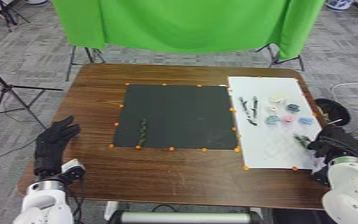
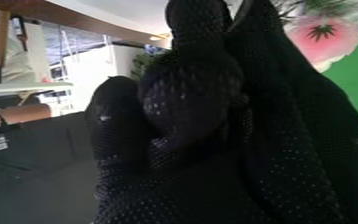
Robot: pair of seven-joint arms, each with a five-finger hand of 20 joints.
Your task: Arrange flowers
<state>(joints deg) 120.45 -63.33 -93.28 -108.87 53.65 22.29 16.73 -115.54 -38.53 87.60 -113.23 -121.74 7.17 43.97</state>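
Brown wooden tabletop (image 1: 171, 185), standing on grey floor (image 1: 29, 62). Green cloth (image 1: 189, 25) hangs beyond its far edge. Black tripod (image 1: 10, 89) noted apart from the left side. Round black container (image 1: 334, 111) located beside the right edge.

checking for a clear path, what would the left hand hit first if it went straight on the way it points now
Nothing, as far as the head view shows: the left hand would likely pass over bare tabletop, left of the dark mat, though its height is unclear.
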